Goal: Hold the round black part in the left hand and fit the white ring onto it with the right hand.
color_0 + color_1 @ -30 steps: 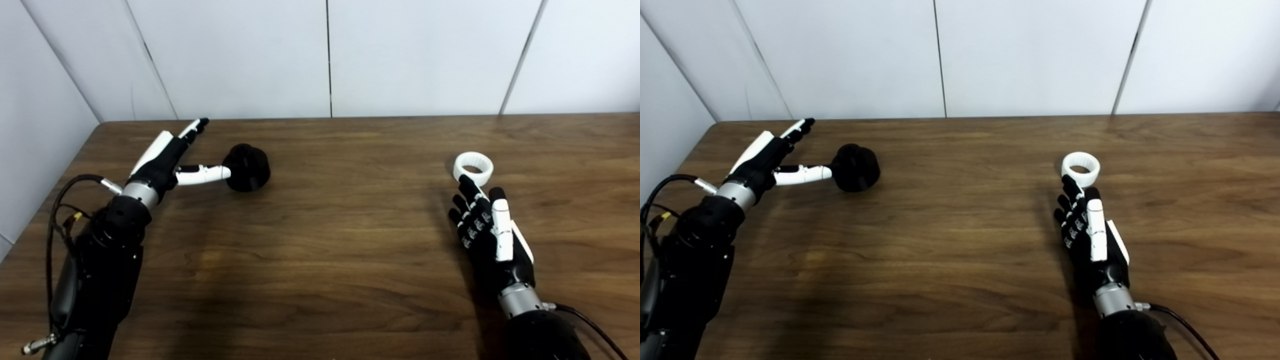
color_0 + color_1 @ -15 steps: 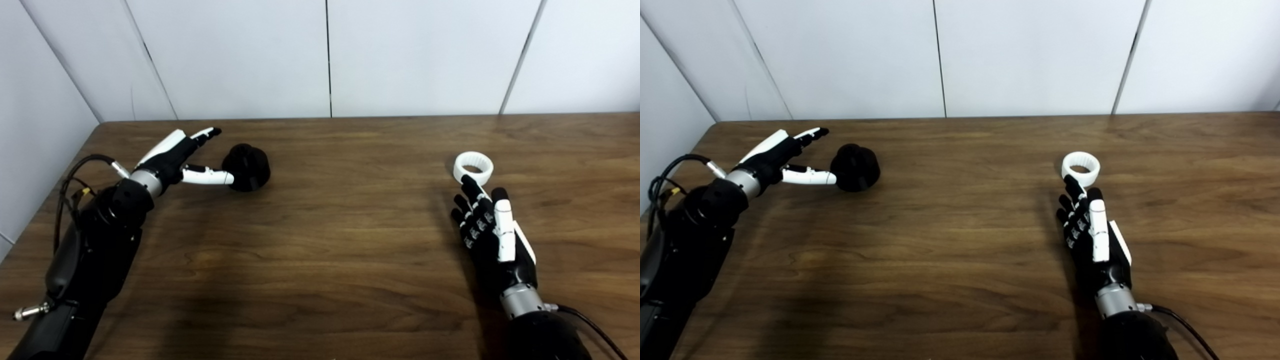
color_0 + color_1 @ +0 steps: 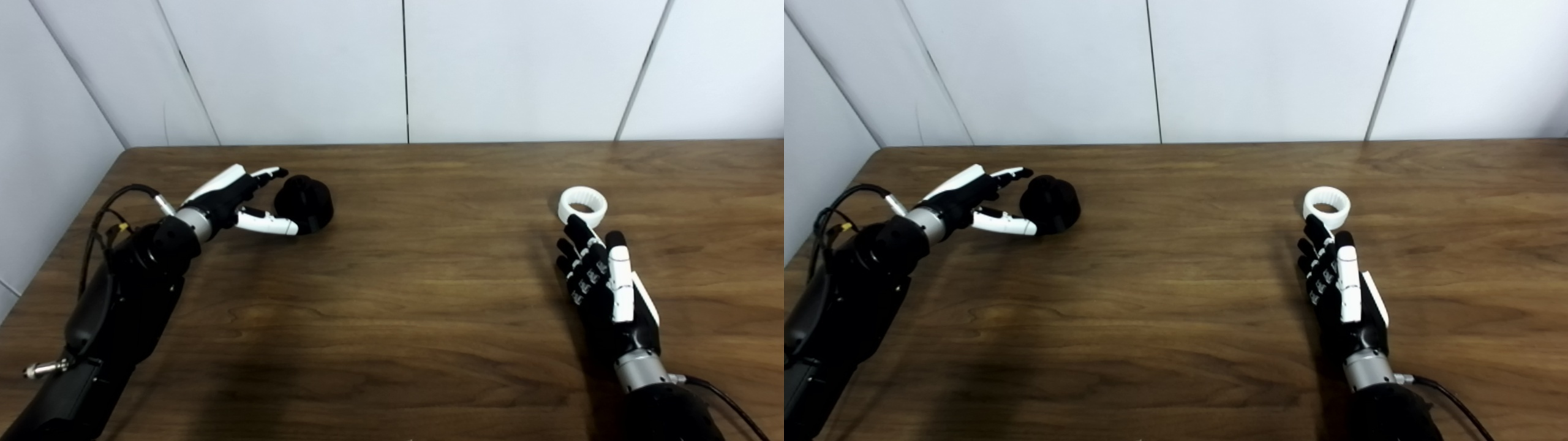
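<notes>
The round black part (image 3: 304, 204) sat just past the spread fingers of the left hand (image 3: 236, 199); the white ring (image 3: 582, 206) lay beyond the open right hand's (image 3: 603, 285) fingertips.

- A robot test bench or lab, not a home.
- A bare wooden table (image 3: 392, 294) fills the lower two thirds of the frame.
- Plain white wall panels (image 3: 294, 67) with dark vertical seams close off the top and left of the frame.
- Exposed cables (image 3: 104, 214) and metal connectors run along the arm at lower left.
</notes>
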Controlling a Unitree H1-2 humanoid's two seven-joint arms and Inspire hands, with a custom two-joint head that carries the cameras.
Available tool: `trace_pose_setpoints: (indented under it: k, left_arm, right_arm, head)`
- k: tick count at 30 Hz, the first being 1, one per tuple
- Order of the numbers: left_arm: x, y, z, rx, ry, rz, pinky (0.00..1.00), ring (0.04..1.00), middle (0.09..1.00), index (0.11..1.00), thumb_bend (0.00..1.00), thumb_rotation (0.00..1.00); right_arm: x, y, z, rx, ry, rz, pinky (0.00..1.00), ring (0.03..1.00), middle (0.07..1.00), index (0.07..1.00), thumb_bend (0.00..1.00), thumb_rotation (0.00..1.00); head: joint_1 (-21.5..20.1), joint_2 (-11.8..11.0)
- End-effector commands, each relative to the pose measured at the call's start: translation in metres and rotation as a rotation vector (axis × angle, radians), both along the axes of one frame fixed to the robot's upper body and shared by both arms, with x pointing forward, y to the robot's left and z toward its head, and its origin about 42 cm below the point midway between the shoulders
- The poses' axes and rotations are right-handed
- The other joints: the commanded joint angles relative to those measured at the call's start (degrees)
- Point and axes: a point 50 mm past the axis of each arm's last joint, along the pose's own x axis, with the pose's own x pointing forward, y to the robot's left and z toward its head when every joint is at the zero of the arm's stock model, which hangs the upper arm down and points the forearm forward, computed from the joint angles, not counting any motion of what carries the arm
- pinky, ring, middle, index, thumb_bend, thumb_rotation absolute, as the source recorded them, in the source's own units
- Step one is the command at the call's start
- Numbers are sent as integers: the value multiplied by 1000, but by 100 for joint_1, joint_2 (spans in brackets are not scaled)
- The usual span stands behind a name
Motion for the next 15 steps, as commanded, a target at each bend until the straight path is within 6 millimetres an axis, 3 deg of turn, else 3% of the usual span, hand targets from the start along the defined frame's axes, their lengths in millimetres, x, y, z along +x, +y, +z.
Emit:
trace_pose_setpoints:
  k: [1,15]
  left_arm:
    - [13,3,33,47,-90,6,938,1000,1000,960,1000,434]
    - [33,-6,29,53,-80,4,954,1000,1000,968,1000,430]
  right_arm:
    - [3,3,15,14,-89,-4,1000,983,977,931,534,1000]
    - [-1,0,12,9,-79,-20,1000,976,968,905,556,1000]
  head:
    - [8,-2]
    - [-19,-64]
